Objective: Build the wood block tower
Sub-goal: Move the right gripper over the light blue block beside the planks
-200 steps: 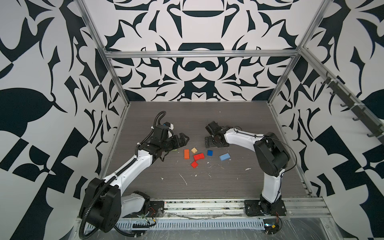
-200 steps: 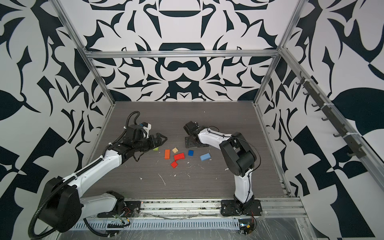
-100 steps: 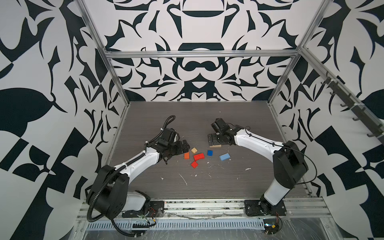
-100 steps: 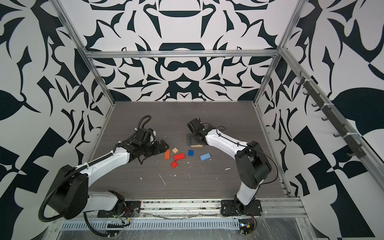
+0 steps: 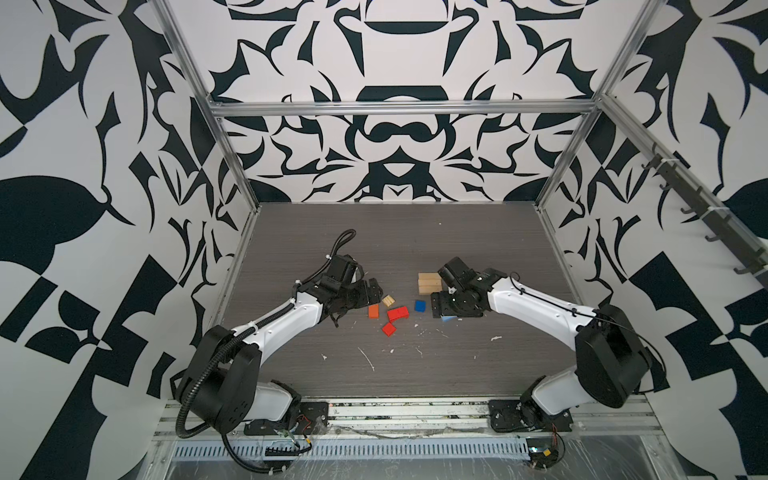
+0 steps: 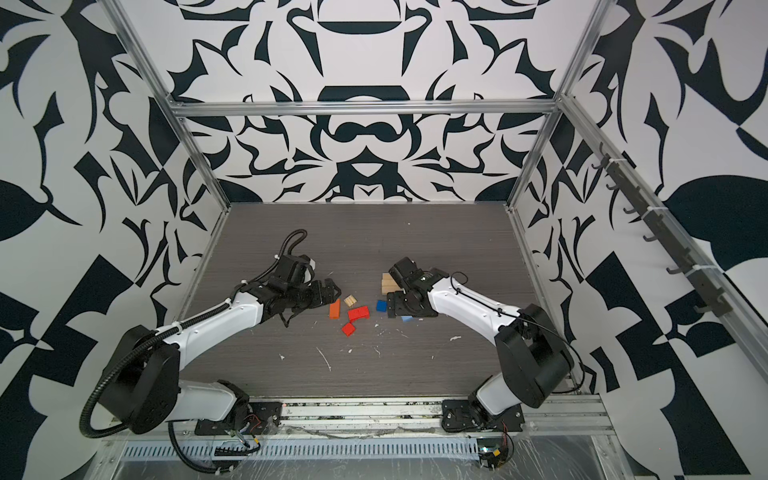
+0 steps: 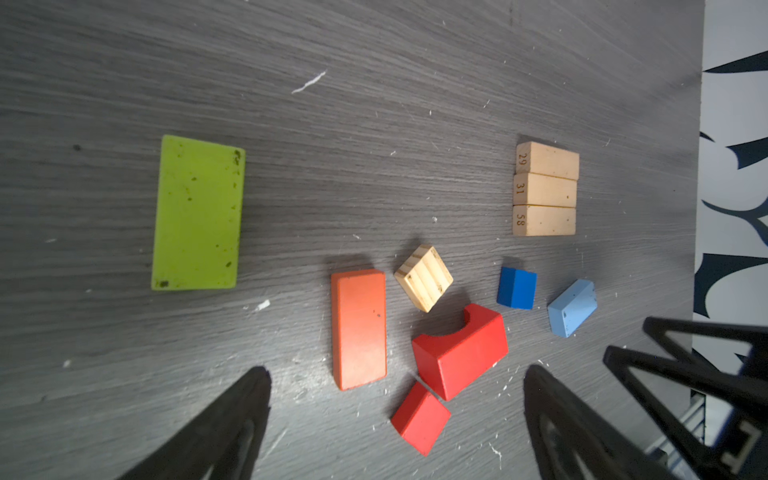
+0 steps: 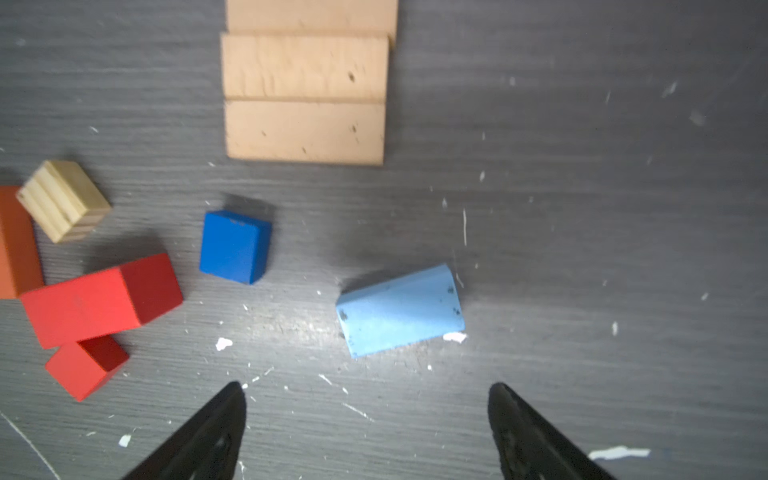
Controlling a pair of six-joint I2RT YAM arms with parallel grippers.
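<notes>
Right wrist view: right gripper [image 8: 365, 390] fingers apart, empty, near light blue wooden oblong [image 8: 399, 311]; left wrist view: left gripper [image 7: 397, 372] fingers apart, empty; coloured wooden blocks [image 7: 359, 328] lie loose, single-layer, on dark grey table [image 7: 374, 104].

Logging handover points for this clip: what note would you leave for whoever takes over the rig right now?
Left gripper: open, empty, pointed at the orange block and red arch block.
Right gripper: open, empty, hovering by the light blue block.
Blocks: three tan oblongs lie flat, side by side. The lime green block, small tan cube, red cube and dark blue cube lie loose in a single layer.
Done: at most a tan base row; nothing is stacked.
Left: stack all the other blocks.
</notes>
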